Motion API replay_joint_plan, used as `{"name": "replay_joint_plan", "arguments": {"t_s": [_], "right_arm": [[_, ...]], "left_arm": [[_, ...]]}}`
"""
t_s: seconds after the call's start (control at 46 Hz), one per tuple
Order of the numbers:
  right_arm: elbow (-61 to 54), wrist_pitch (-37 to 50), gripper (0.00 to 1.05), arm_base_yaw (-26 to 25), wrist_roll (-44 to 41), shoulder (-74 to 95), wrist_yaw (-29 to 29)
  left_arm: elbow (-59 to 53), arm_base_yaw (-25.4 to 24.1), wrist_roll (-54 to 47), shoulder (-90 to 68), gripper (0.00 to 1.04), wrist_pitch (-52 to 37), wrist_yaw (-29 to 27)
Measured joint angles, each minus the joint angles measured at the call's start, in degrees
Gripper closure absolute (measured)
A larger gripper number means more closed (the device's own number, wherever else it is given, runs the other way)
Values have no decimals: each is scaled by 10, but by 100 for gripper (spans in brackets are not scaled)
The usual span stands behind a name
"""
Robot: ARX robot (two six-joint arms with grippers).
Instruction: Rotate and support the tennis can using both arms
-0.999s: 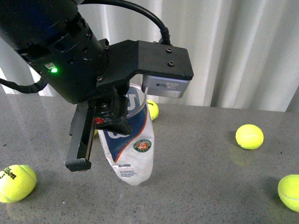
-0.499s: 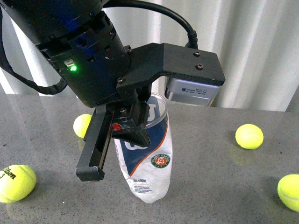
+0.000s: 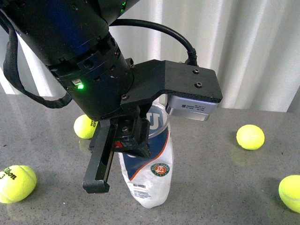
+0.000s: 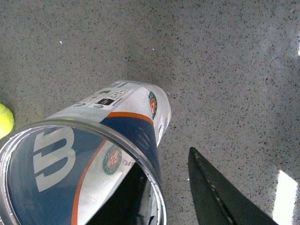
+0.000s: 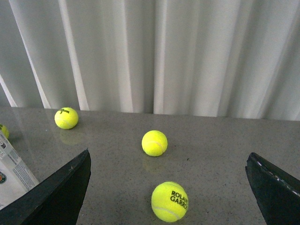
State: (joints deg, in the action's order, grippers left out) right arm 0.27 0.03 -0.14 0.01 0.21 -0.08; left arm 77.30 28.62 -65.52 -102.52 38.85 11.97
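The tennis can [image 3: 151, 176] stands on the grey table, open silver rim up, leaning slightly, with its blue-white W label and round logo facing me. My left arm [image 3: 79, 61] fills the upper left of the front view. My left gripper [image 3: 119, 166] is closed on the can's rim: one finger [image 3: 97, 171] hangs outside, the other sits at the mouth. In the left wrist view the can [image 4: 119, 117] is close under the gripper [image 4: 164, 161]. My right gripper [image 5: 168, 153] is open and empty, with the can's edge [image 5: 9, 178] beside one finger.
Yellow tennis balls lie on the table [image 3: 211, 187]: one at left front [image 3: 16, 183], one behind the arm [image 3: 86, 126], two at the right [image 3: 250, 137] [image 3: 293, 193]. Four balls show before the right gripper, the nearest [image 5: 169, 201] between its fingers. White curtain behind.
My left arm and the can have shifted right and toward me, and the can stands lower in view. A ball behind the arm at the left has come into sight.
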Motion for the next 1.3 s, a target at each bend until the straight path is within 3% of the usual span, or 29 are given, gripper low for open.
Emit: {"name": "replay_joint_plan", "arguments": {"t_s": [0.109,0.413,0.565,0.695,0.803,0.869,0.934,1.216,1.26,1.303], "right_arm": [[0,0,7,0,0,0,0],[0,0,7,0,0,0,0],[0,0,7,0,0,0,0],[0,0,7,0,0,0,0],[0,0,7,0,0,0,0],[0,0,7,0,0,0,0],[0,0,7,0,0,0,0],[0,0,7,0,0,0,0],[0,0,7,0,0,0,0],[0,0,7,0,0,0,0]], "left_arm": [[6,-1,8,0,64,0,7],[24,-5,24,15,5,6,15],[23,-16,55,44,7,-7,38],[1,-37,209,85,7,-115,88],[-44,-54,376,113,7,-224,54],[-87,-65,516,130,7,-296,-5],[-104,-72,621,132,7,-309,-20],[-112,-73,720,132,7,-312,-25],[-144,-64,709,139,12,-394,-88],[-193,-62,690,150,20,-508,-188]]}}
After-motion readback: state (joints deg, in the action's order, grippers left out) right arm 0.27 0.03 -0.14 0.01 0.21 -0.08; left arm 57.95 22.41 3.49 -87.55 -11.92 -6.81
